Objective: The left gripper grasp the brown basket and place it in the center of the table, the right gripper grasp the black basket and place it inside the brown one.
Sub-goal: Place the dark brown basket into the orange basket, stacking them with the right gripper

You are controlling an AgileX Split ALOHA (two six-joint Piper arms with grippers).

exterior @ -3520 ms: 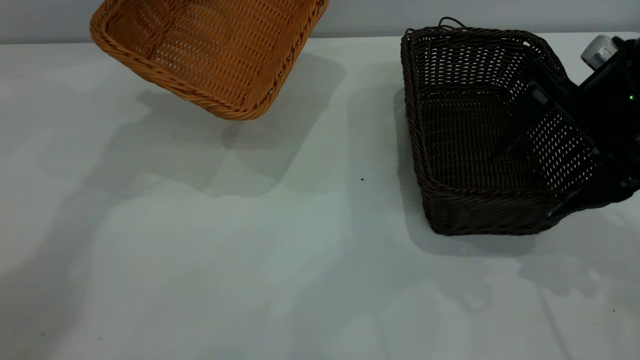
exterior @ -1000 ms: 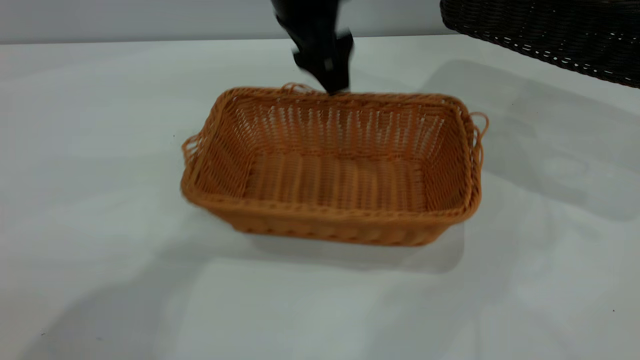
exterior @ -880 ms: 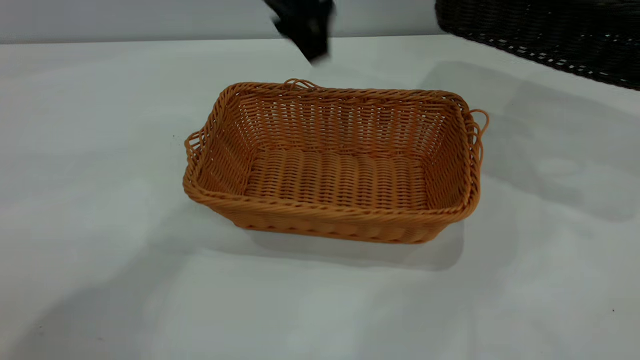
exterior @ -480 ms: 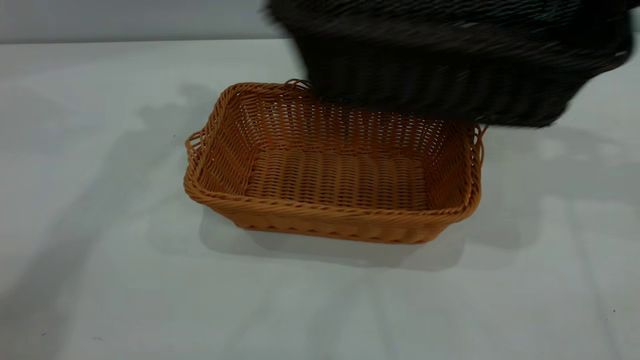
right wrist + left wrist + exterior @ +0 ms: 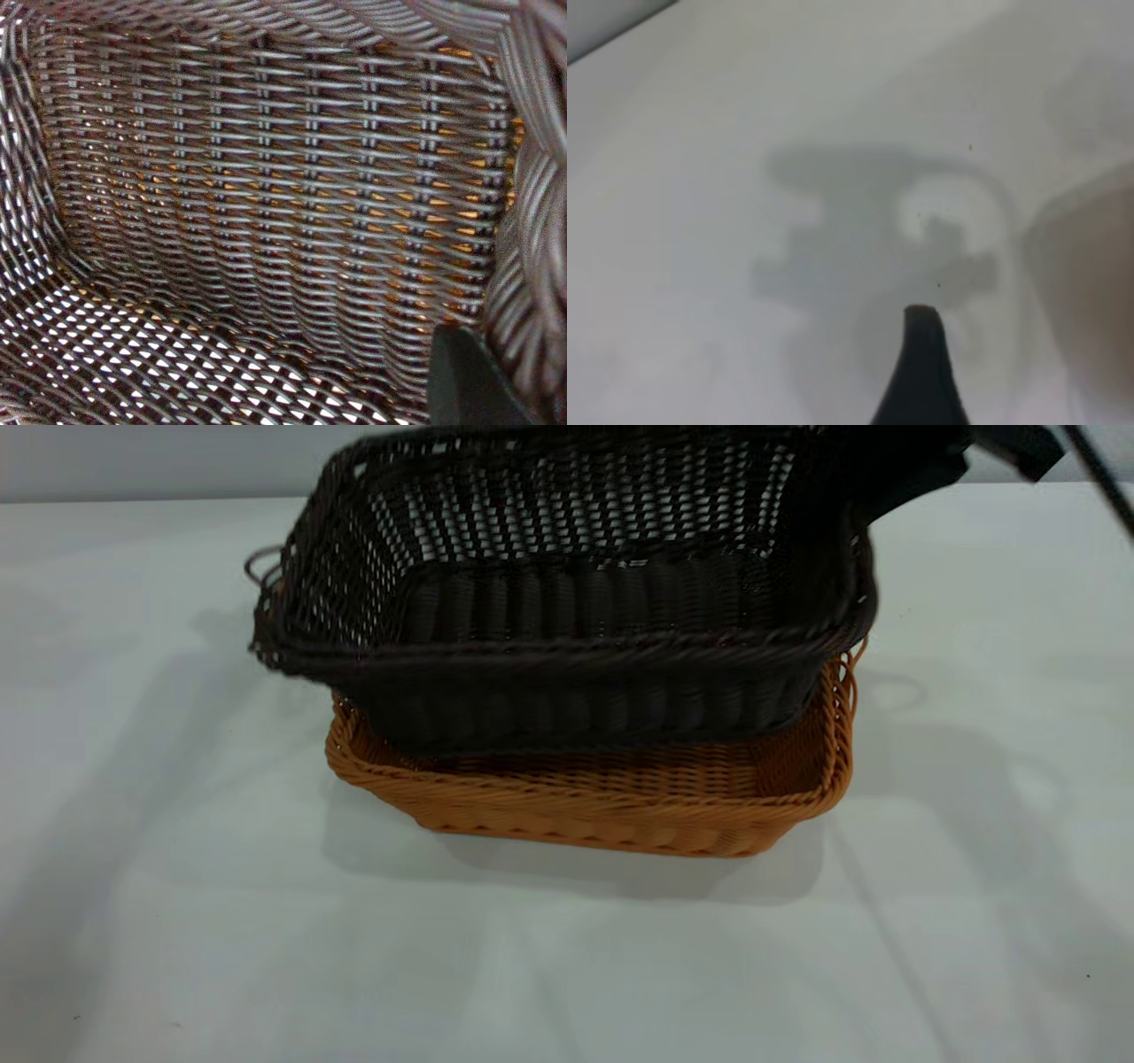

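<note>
- Centrally on the pale bench (image 5: 177, 921) the brown basket (image 5: 620, 806) is seen resting flat, its long sides running parallel to the near edge.
- Directly above it the black basket (image 5: 567, 602) is held, tilted, with its opening turned toward the near edge and its base lowered partly below the brown rim.
- At the brown basket's right end the black rim is seen just beside or touching the brown rim; at the left end the black rim overhangs the brown one, and a thin loop handle (image 5: 259, 562) is visible there.
- A strip of the brown basket's inner floor is left showing in front of the black basket's near wall.
- The right gripper (image 5: 921, 469) is seen at the black basket's right end, toward the far right corner of the bench; it is closed on that end's rim, with one dark finger (image 5: 469, 381) shown inside against the weave.
- Through the black weave (image 5: 266, 177), in the right wrist view, orange is glimpsed below.
- The left gripper appears only as a single dark fingertip (image 5: 923, 372) over bare bench (image 5: 700, 133), with its shadow on the surface; how wide it stands cannot be told.
</note>
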